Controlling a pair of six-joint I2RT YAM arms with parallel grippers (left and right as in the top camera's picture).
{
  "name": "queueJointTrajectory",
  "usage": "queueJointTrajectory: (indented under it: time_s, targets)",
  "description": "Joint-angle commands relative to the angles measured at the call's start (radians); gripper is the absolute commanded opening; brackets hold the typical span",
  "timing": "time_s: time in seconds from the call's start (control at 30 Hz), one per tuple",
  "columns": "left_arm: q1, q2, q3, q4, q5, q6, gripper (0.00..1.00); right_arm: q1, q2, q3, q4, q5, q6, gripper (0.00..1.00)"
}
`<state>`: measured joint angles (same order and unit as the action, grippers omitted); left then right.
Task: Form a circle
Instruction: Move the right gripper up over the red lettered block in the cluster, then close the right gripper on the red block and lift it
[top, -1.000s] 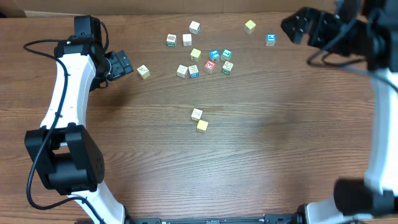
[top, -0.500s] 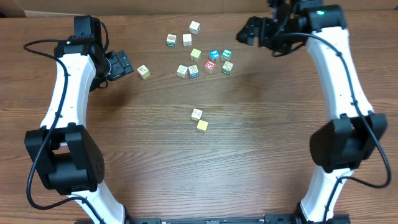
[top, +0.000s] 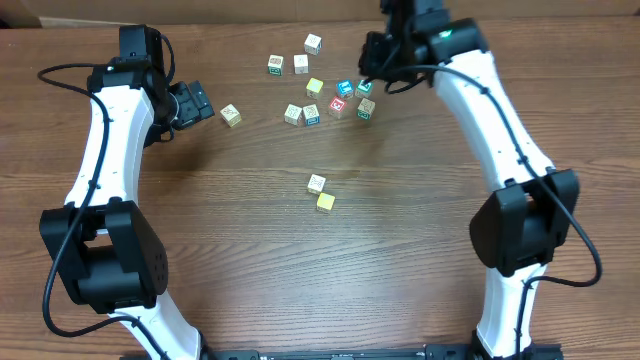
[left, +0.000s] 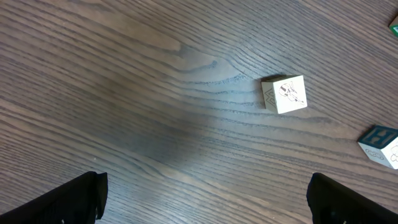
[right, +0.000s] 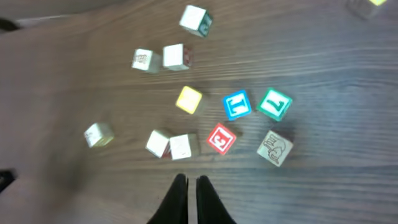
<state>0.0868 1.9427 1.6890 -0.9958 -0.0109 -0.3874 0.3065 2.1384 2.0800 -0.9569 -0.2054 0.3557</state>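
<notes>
Wood-grain brown, the counter (top: 420, 230) carries everything. The right arm (top: 500, 130) reaches across its far side and the left arm (top: 100, 150) bends along the left edge. The right gripper (right: 188, 182) has its fingers pressed together with nothing between them, and hangs over the far right edge of the circle (right: 181, 146). That circle is a tight cluster at the far middle of the counter, made of several whitish cubes and a yellow, a red, a blue and a green cube. The left gripper (left: 205, 202) stands wide and empty, apart from the cluster, near a lone cube (left: 284, 94).

The risk, as I judge it, is a nudge with the pinched fingers that lands off-centre. It could spin one cube or knock a neighbour such as the blue cube (right: 237, 104) out of line, opening the ring instead of rounding it.

From overhead the right gripper partly covers the cluster's right side, but the view shows two stray cubes (top: 321, 192) well nearer the robot. The right wrist view shows every cube of the cluster, yet not those strays.
</notes>
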Motion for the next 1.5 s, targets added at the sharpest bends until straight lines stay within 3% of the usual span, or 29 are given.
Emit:
queueJointTrajectory:
  time_s: [0.0,0.07,0.17,0.27,0.53,1.0,1.47]
  targets:
    - [-0.002,0.008,0.016,0.002,0.007,-0.010,1.00,0.052,0.018,-0.045,0.050,0.183,0.045,0.04]
    - [-0.002,0.008,0.016,0.002,0.007,-0.010,0.99,0.074,0.018,-0.071,0.089,0.199,0.069,0.06]
    - [-0.002,0.008,0.016,0.002,0.007,-0.010,1.00,0.097,0.018,-0.106,0.122,0.253,0.179,0.42]
    - [-0.002,0.008,0.016,0.002,0.007,-0.010,1.00,0.109,0.018,-0.148,0.172,0.265,0.206,0.62]
    - [-0.002,0.008,0.016,0.002,0.007,-0.010,1.00,0.113,0.018,-0.305,0.325,0.264,0.206,0.82]
    - [-0.002,0.008,0.016,0.002,0.007,-0.010,1.00,0.116,0.036,-0.360,0.416,0.264,0.206,0.83]
    - [-0.002,0.008,0.016,0.002,0.007,-0.010,1.00,0.169,0.174,-0.359,0.542,0.274,0.205,0.80]
